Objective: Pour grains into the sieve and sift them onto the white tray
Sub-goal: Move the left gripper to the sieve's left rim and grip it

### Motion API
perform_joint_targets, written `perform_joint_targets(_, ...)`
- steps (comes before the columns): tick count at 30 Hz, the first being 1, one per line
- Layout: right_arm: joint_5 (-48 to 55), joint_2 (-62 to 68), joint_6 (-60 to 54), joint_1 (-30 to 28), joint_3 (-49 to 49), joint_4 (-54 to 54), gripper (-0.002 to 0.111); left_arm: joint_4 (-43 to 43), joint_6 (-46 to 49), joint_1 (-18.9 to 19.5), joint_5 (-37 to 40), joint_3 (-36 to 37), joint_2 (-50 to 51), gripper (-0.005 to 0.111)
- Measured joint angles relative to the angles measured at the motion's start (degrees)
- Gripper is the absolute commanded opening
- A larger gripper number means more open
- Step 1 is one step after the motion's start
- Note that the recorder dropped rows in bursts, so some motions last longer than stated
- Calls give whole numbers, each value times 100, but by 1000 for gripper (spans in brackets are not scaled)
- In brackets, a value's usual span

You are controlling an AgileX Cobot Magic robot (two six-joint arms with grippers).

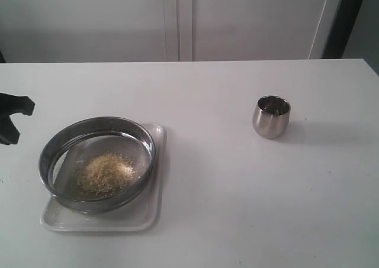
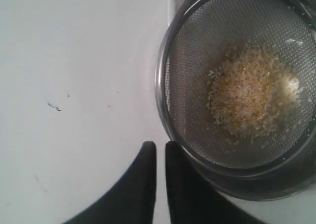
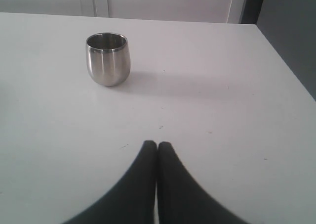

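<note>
The sieve (image 1: 136,132) rests on the white tray (image 1: 151,212) at the table's front left. A heap of yellow and beige grains (image 1: 105,173) lies on its mesh. In the left wrist view the sieve (image 2: 165,105) and grains (image 2: 252,93) are close by. My left gripper (image 2: 160,145) hovers just outside the sieve's rim with only a thin slit between its fingers, holding nothing. In the exterior view the left gripper (image 1: 23,107) sits at the far left edge. My right gripper (image 3: 157,145) is shut and empty, hanging over bare table short of the steel cup (image 3: 108,59).
The small steel cup (image 1: 272,116) stands upright on the right half of the white table (image 1: 213,179), apart from the tray. A pale wall and cabinet doors run behind the table's far edge. The table's right edge (image 3: 286,66) shows in the right wrist view.
</note>
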Motion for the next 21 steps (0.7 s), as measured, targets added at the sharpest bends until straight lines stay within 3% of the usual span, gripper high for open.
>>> perform_joint_targets(2, 0, 0, 0, 0, 0, 0, 0, -91, 0, 0, -38, -29, 148, 46)
perform_joint_targets(6, 0, 0, 0, 0, 0, 20, 0, -154, 0, 0, -120, -29, 426, 59)
perform_joint_targets(21, -12, 0, 0, 0, 0, 20, 0, -743, 474, 0, -758, -29, 1324, 61)
